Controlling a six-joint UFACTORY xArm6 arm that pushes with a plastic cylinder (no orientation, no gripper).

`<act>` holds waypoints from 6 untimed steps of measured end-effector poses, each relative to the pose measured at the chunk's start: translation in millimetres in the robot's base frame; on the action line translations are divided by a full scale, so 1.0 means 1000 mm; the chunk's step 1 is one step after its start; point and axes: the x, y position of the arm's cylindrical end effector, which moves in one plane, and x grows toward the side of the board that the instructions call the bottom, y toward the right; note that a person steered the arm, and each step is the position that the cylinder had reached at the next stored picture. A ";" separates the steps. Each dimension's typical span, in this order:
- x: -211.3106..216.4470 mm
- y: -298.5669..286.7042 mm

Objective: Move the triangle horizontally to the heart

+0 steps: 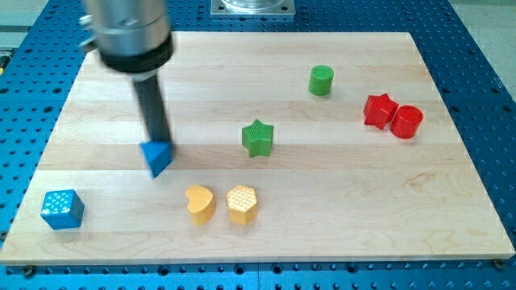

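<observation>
A blue triangle block (157,157) lies on the wooden board (322,209) left of centre. A yellow heart block (199,203) lies below and to the right of it, near the view's bottom. My tip (159,142) is at the triangle's top edge and looks to be touching it. The rod rises from there to the dark arm end at the view's top left.
A yellow hexagon (242,204) sits right beside the heart. A green star (258,138) is at centre, a green cylinder (321,80) upper right, a red star (379,110) and red cylinder (406,122) at right, a blue cube (62,209) at lower left.
</observation>
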 end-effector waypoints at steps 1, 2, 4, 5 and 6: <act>-0.045 0.017; 0.010 0.024; 0.036 -0.075; -0.005 -0.068; -0.022 -0.068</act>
